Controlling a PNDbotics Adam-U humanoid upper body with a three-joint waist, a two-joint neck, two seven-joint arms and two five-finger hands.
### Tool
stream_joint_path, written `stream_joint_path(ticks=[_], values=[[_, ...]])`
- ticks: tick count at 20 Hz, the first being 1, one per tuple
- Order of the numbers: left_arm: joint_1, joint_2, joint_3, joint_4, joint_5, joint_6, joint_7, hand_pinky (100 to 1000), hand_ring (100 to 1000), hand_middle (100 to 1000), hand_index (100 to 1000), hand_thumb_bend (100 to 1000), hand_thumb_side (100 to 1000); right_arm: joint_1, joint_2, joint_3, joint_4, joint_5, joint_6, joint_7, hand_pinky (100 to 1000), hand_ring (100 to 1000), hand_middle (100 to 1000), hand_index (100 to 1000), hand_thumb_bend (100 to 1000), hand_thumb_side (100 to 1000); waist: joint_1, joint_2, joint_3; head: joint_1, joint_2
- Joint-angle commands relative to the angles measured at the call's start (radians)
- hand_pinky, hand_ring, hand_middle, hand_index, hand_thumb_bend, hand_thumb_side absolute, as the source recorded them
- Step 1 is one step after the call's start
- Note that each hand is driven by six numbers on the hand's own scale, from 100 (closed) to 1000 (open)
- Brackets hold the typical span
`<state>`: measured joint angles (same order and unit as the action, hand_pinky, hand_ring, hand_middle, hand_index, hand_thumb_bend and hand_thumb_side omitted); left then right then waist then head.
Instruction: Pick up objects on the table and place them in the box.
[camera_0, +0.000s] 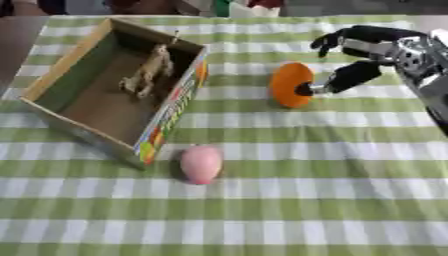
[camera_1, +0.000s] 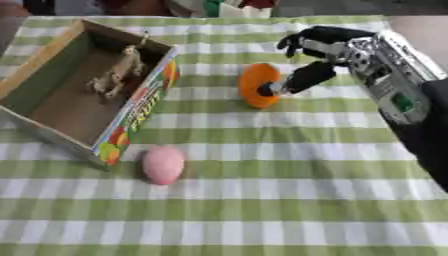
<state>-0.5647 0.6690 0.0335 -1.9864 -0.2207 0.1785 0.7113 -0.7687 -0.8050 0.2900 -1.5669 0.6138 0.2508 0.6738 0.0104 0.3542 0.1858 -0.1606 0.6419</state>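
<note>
Box (camera_0: 61, 75), upper left of frame, sits tilted on the checked counter (camera_0: 306, 200). Inside it: one tan toy figure (camera_0: 149, 72), lying along the floor toward the far wall; can't tell what it is.

Pink egg-shaped object (camera_0: 201, 164), centre-left, lies on the counter just beside the box's near corner, untouched.

Orange object (camera_0: 290, 84), upper centre, rests on the counter. Right hand (camera_1: 319, 55), upper right: thumb tip hovers in front of the object, not yet touching, fingers curl above, not closed round it.

Risks: on contact, the object could tip or roll away. Left hand is out of view.
</note>
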Motion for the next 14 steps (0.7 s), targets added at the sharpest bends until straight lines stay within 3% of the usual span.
stream_joint_path(ticks=[1, 10, 14], values=[[-0.013, 0.023, 0.013, -0.014, 0.002, 0.002, -0.001, 764, 766, 783, 884, 124, 1000, -0.013, -0.021, -0.009, -0.026, -0.035, 0.001, 0.003, 890, 959, 808, 1000, 563, 662, 0.002, -0.018, 0.003, -0.002, -0.004], [-0.014, 0.018, 0.012, -0.014, 0.005, 0.001, 0.0, 767, 766, 776, 884, 121, 1000, -0.014, -0.008, 0.007, -0.014, -0.052, 0.012, 0.005, 882, 946, 788, 991, 587, 659, 0.0, -0.014, 0.006, -0.002, -0.007], [-0.015, 0.016, 0.011, -0.014, 0.006, 0.001, -0.001, 767, 766, 774, 884, 120, 1000, -0.024, 0.01, 0.024, 0.03, -0.034, 0.011, -0.001, 876, 938, 772, 975, 552, 642, 0.001, -0.012, 0.01, -0.004, -0.007]])
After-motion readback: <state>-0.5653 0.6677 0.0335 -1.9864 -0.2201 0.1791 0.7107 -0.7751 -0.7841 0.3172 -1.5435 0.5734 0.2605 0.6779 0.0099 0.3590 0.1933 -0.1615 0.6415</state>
